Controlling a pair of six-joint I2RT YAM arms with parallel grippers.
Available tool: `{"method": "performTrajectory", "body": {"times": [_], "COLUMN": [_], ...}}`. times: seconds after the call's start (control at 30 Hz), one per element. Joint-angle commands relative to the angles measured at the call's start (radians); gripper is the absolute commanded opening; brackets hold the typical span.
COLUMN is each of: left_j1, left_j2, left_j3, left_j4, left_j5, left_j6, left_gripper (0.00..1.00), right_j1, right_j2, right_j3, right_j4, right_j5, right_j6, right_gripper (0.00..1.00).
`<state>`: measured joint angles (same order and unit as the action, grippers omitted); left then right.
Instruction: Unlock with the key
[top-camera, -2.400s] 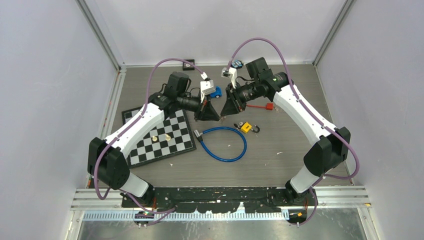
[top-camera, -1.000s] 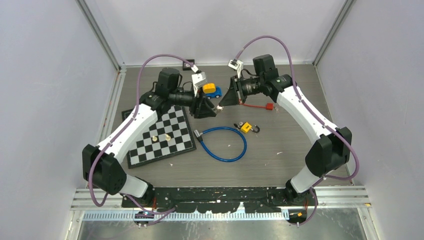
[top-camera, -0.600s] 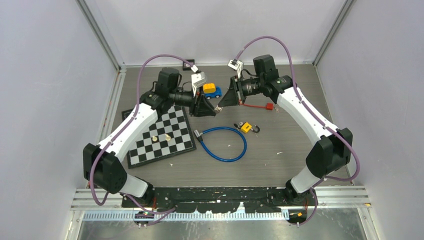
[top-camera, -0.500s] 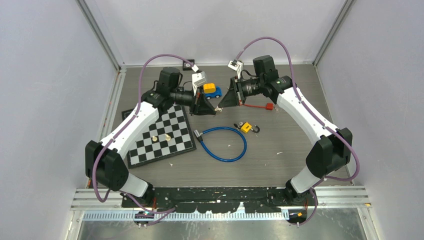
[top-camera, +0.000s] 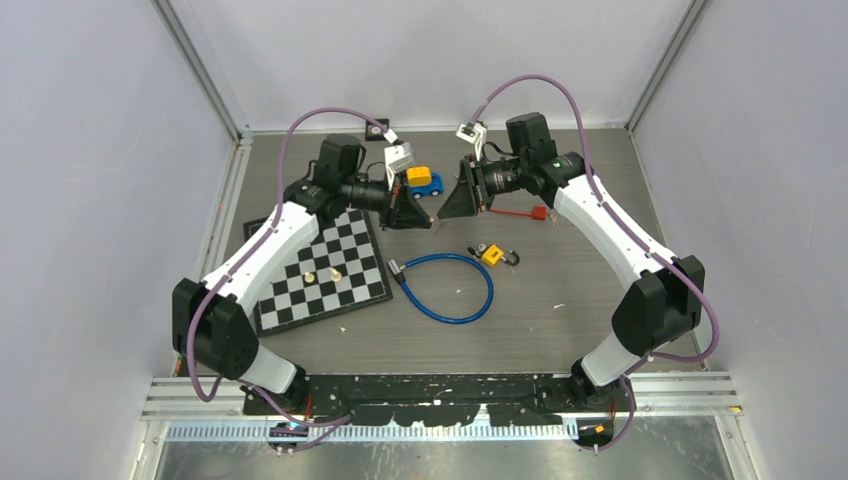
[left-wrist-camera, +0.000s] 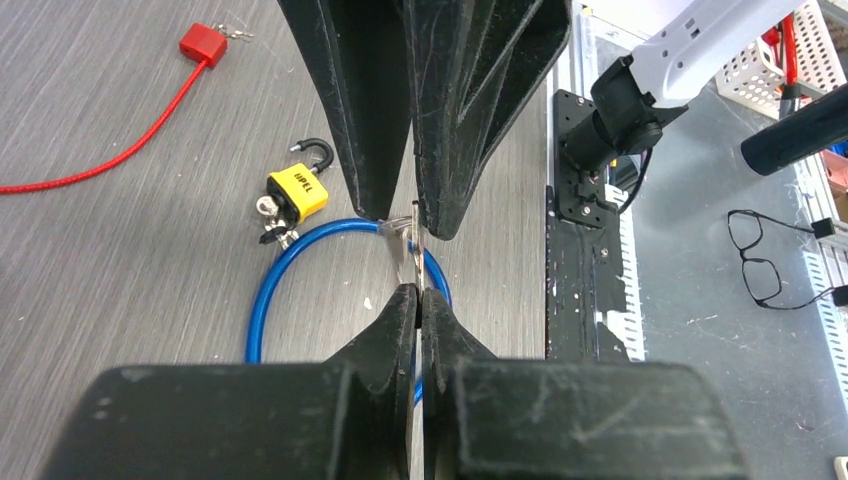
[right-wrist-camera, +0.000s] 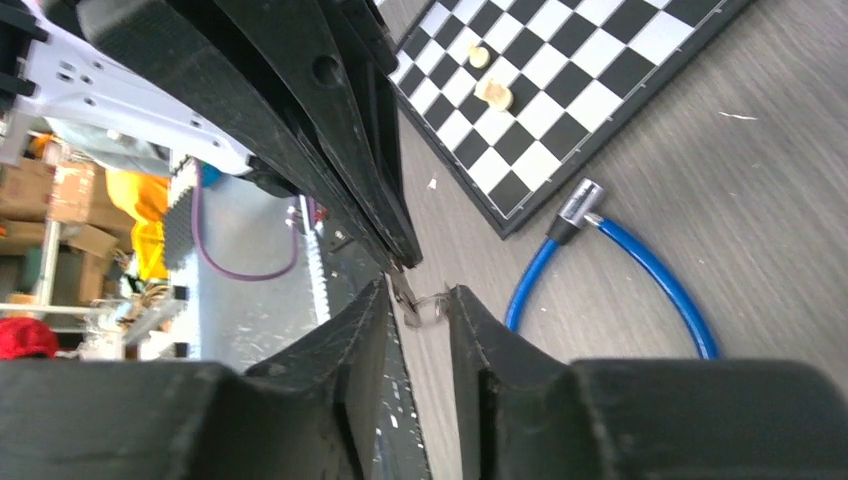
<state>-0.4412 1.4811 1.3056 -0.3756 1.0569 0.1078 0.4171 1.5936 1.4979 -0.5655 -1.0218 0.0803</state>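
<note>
Two pincers tip to tip above the far middle of the table (top-camera: 580, 300), with the key (left-wrist-camera: 408, 250) between them. Handover just made: left pincer (left-wrist-camera: 418, 296), half spread a second ago, now pressed together on one end of the key; right pincer (right-wrist-camera: 420, 292), clamped until a moment ago, now spread, with a gap on either side of the key and its ring (right-wrist-camera: 436, 301). Key therefore carried by the left alone, well above the table. Frees the right for a fresh hold on the key.

Padlock (top-camera: 491, 255) lying right of centre, just beside the blue cable (top-camera: 447, 288), well apart from both pincers; shackle hook-shaped, its free end clear of the body, so unlatched. Lock meant for the key not clear: padlock, or the cable's metal end (right-wrist-camera: 578, 203) by the chessboard (top-camera: 362, 262) corner.

Probably next: closing the right on the key again, then letting go with the left, still well above the table. Worth checking for a free blade end; if buried in the grip, likely another regrasp before unlocking.
</note>
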Motion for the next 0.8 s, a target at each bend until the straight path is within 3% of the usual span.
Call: {"method": "performTrajectory", "body": {"times": [0.0, 0.2, 0.77], "left_j1": [0.001, 0.001, -0.001], "left_j2": [-0.022, -0.033, -0.029], "left_j3": [0.058, 0.067, 0.042], "left_j4": [-0.068, -0.153, -0.157], "left_j5": [-0.055, -0.102, 0.006], "left_j6": [0.052, 0.095, 0.068], "left_gripper": [0.0, 0.0, 0.0], "right_j1": [0.004, 0.006, 0.084], "right_j2": [-0.046, -0.05, 0.011], "right_j3": [0.054, 0.076, 0.16], "right_j4": [-0.09, -0.14, -0.22], "right_j5": [0.074, 0.097, 0.121], "right_j6": [-0.135, -0.198, -0.291], "right_gripper": [0.39, 0.53, 0.53]}}
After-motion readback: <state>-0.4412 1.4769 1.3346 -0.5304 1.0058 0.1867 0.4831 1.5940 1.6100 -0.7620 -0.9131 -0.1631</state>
